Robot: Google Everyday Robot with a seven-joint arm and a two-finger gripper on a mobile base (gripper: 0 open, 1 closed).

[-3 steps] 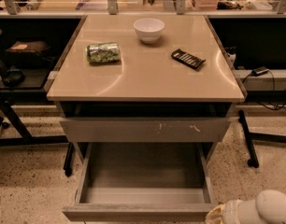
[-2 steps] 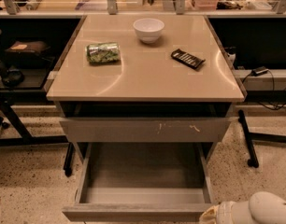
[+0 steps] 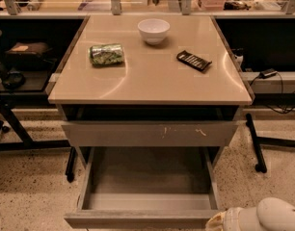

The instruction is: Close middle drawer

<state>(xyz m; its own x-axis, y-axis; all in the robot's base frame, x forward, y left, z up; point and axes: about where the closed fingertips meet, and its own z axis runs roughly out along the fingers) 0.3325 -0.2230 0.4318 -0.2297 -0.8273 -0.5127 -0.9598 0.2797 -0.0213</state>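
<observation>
**Location of the part.** The middle drawer [image 3: 138, 219] stands pulled far out of the cabinet under the desk [image 3: 152, 88], towards the camera. Its bare grey floor and both side walls are exposed. Its front panel lies at the lower edge of the view. Above it sits the scratched drawer front [image 3: 113, 134], set much further back.

**Pincer.** The pincer [image 3: 221, 221] is low at the right, just beside the right end of the middle drawer's front panel, on a white rounded arm. Contact with the panel cannot be confirmed. Whether the pincer is open or closed cannot be told.

**Handling properties (estimated).**
- Stiff: the box looks like rigid sheet material and should not flex under a push.
- Light: the drawer is shallow and holds nothing.
- Smooth: the front is flat and plain, so a contact point may slide sideways.
- Not fragile.

**Where to apply force.** The front has no handle, so no grasp is needed. Press flat against the outer face of the front panel and push straight towards the cabinet. A contact close to the middle of the panel is preferable. A push at the right end alone may skew the drawer on its runners.

**Markings.** No brand, label or writing is visible on the drawer or cabinet. The green can [image 3: 106, 54] carries a printed pattern that cannot be read. The dark flat wrapped bar shows rows of pale marks, also illegible. The white bowl [image 3: 154, 30] is plain.
</observation>
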